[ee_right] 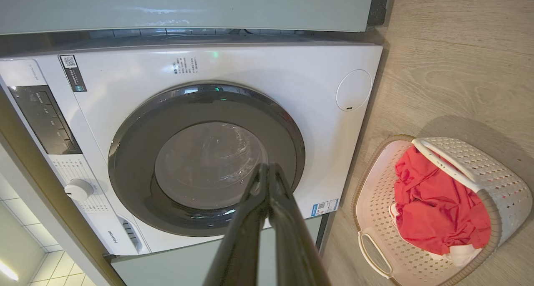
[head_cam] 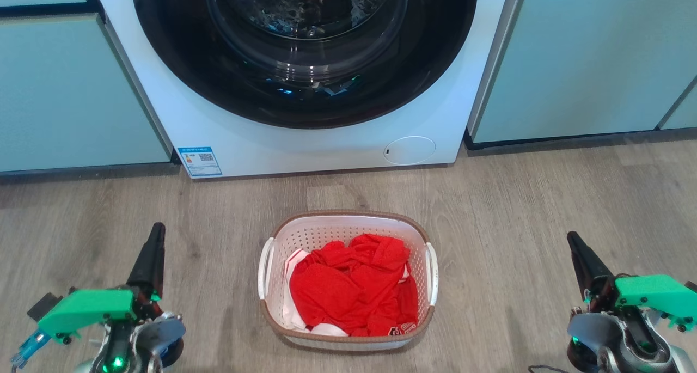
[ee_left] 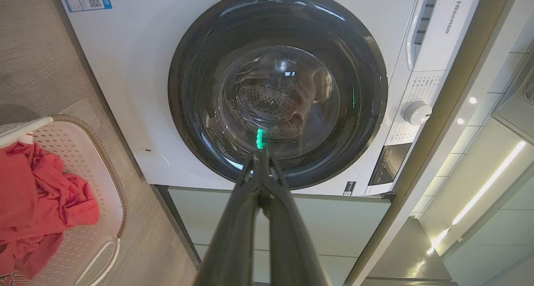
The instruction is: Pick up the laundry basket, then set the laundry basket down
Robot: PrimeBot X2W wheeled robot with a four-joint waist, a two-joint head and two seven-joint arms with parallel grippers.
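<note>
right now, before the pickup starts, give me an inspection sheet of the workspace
surface: wood-look floor, the basket stands on it
job's things: laundry basket upright before the washer, red and white clothes inside, white handles free
clutter: nothing seen
grippers: left gripper and right gripper shut, empty, either side of the basket, apart from it
cables: thin dark strand at the bottom edge by the right arm, perhaps a wire
surroundings: white washer, door closed, pale green cabinets on both sides
</note>
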